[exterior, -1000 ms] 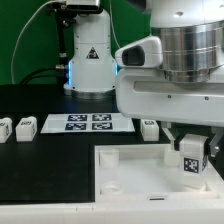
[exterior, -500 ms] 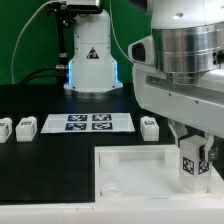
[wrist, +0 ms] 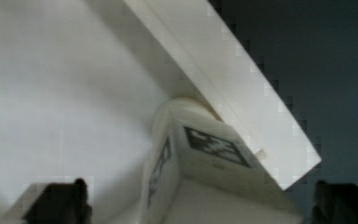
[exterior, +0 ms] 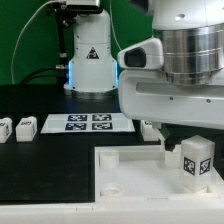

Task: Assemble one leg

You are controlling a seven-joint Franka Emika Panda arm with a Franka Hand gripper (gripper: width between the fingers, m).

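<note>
A white leg [exterior: 197, 160] with a black-and-white tag stands upright at the near right corner of the large white tray-like piece [exterior: 130, 178]. My gripper [exterior: 190, 135] hangs just above it, open, with nothing in it. In the wrist view the same leg [wrist: 202, 160] sits against the tray's raised rim [wrist: 211, 70], in the gap between my two spread fingertips [wrist: 60, 200], which do not touch it. Whether the leg is seated in a socket cannot be told.
Two more legs [exterior: 5, 129] [exterior: 26, 126] lie on the black table at the exterior view's left. Another leg [exterior: 150, 128] is partly hidden behind my arm. The marker board [exterior: 88, 122] lies behind the tray. A white robot base [exterior: 90, 60] stands at the back.
The fingers that gripped the leg's sides have opened. The leg now stands free at the tray's corner.
</note>
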